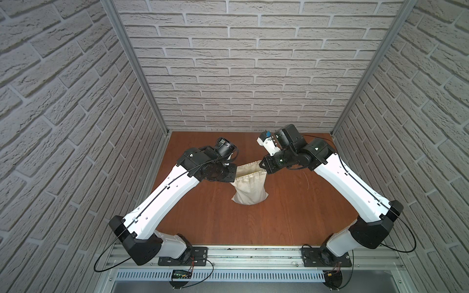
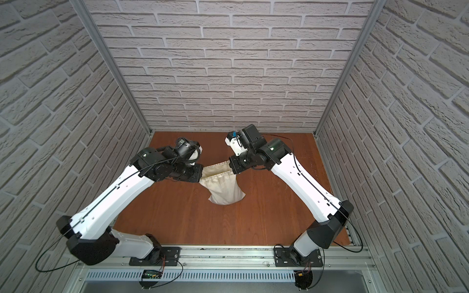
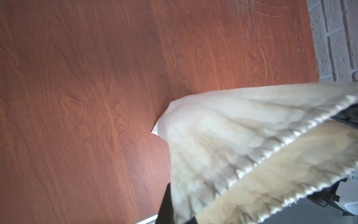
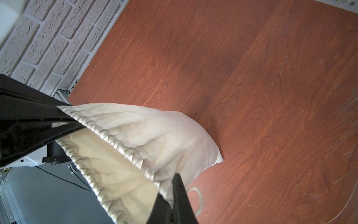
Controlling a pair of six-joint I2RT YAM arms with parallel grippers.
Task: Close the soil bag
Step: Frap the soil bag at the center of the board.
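The soil bag (image 1: 250,189) hangs between my two grippers, and its bottom rests on the wooden table (image 1: 279,218) below them. My left gripper (image 1: 234,176) is closed on one end of the stitched rim (image 1: 251,174). My right gripper (image 1: 262,167) is closed on the other end. Between them the mouth is a narrow open slit. A loop of pale cord (image 4: 199,199) shows just beside my right fingertips.

In both top views the left arm (image 1: 162,200) and right arm (image 1: 355,187) have glossy white tapered shells between angular matte-black joint housings. A thin black cable (image 1: 167,187) runs along each shell under small clips and loops out at the lower left and lower right of the frame. Black screwed base plates (image 1: 200,253) sit at lower centre. A small blue tab (image 1: 267,133) tops a white bracket just right of centre. The right gripper (image 4: 170,189) has black wedge-shaped fingers.
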